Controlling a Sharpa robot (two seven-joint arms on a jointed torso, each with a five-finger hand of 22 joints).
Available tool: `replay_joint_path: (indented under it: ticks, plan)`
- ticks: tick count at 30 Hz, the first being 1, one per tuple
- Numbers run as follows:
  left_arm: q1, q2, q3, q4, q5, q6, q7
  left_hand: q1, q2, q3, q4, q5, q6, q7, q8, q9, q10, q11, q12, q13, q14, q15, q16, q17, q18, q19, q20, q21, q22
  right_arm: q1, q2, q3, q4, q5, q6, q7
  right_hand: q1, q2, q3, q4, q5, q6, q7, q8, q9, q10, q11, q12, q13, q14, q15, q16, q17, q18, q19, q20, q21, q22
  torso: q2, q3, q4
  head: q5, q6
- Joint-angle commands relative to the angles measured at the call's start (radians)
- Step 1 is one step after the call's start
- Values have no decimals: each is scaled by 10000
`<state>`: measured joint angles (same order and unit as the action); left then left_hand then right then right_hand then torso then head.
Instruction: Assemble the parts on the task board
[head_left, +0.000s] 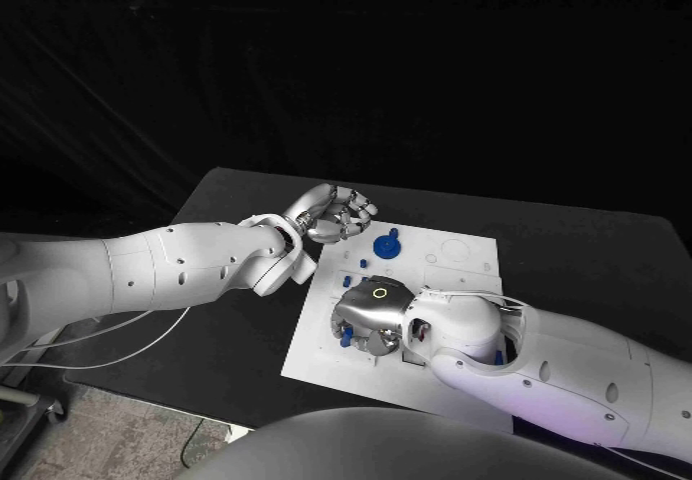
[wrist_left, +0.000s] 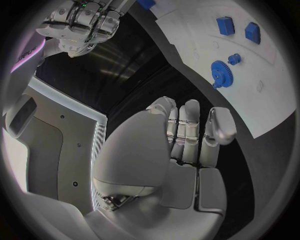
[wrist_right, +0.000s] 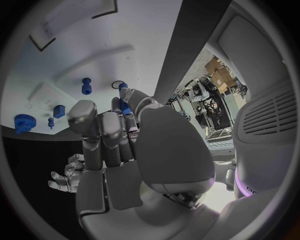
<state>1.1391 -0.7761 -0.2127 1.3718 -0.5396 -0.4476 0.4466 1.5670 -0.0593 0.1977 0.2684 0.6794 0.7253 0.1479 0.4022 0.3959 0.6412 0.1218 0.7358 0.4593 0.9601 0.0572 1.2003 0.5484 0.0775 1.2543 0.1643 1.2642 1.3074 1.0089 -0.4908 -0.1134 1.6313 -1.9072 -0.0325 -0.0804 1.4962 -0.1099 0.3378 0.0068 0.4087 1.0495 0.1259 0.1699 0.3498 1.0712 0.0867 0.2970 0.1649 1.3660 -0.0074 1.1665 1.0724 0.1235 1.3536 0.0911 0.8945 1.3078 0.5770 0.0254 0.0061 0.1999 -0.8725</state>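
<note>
Right hand (head_left: 371, 315) low over task board (head_left: 464, 270), covering parts beneath — grasp unclear; left hand (head_left: 332, 213) curled, holding nothing, off the board's edge near blue gear (head_left: 387, 245).

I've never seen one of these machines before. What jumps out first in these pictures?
Two silver hands over a white task board on the black table. The right hand hangs low over the board's near left part, with small blue parts showing beside its fingers. The left hand, fingers curled in and holding nothing, hovers just off the board's far left corner, near a blue gear that stands out against the white.
</note>
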Motion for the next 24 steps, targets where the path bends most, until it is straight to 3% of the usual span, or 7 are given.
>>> replay_joint_path:
  ticks: [1,11,24]
  plan:
    - [1,33,6,16,-10,155,36,89,-7,28,16,22,-29,63,35,-15,-48,35,-9,-16,-72,-4,-64,-13,94,-58,-7,-68,1475,-8,15,1,-8,-281,297,-81,86,-10,105,-39,101,18,34,-59,-15,202,-154,-78,-16,-93,0,-67,-40,-40,-104,-5,-31,1074,1,1,-3,-9,-2]
    - [-8,72,6,-18,-10,196,25,99,0,30,19,22,-34,63,38,-21,-45,38,-2,-20,-92,0,-83,-26,97,-75,-4,-83,1469,-8,-35,1,3,-437,221,-178,41,-33,193,-105,134,55,29,-97,-10,218,-150,-143,-10,-146,7,-115,-91,-26,-179,-6,-88,1054,11,2,1,-20,-2]
    - [-19,93,6,-46,-10,227,-12,106,7,33,20,21,-39,63,39,-26,-40,40,4,-22,-101,3,-93,-34,100,-89,-2,-96,1465,-7,-76,1,49,-656,161,-283,-231,-58,135,-151,-267,431,-123,84,245,411,-255,-181,88,-204,-43,-171,-165,0,-295,-32,-113,1020,-1,2,2,-22,-2]
